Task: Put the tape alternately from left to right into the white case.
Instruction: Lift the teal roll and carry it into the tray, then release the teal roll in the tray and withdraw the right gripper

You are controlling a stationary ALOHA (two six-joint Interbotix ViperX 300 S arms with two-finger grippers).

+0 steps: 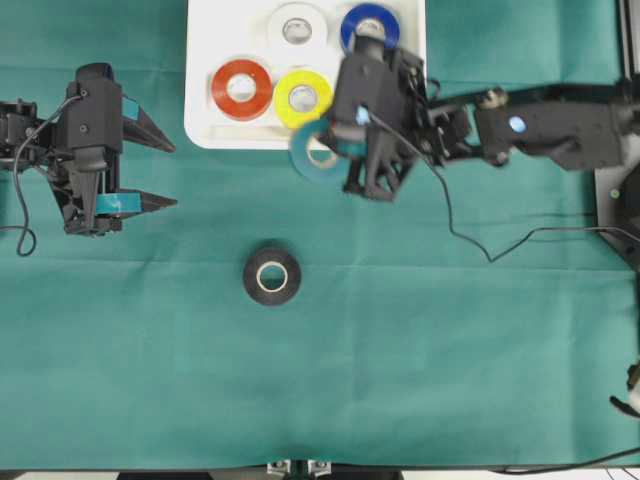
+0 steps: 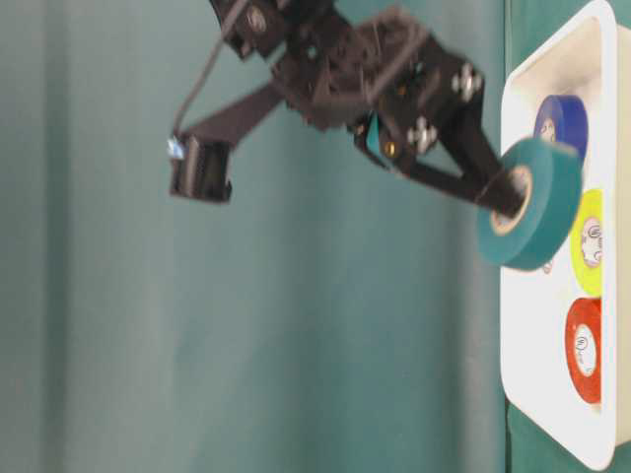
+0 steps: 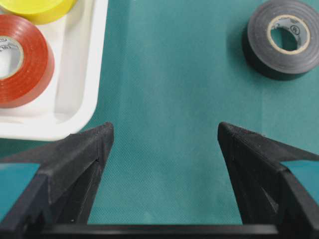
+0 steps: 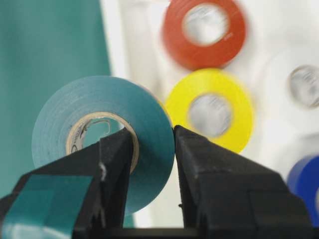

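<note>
We see the right gripper pinching the teal roll at the white case's 6 o'clock rim; the left gripper is spread.

left tool spread wide, right tool clamped, wrist rolled

Surface: we see a table covered with a green cloth.
Near the middle: we find a black tape roll lying flat on the cloth.
Far edge: we see the white case resting on the cloth.
</note>
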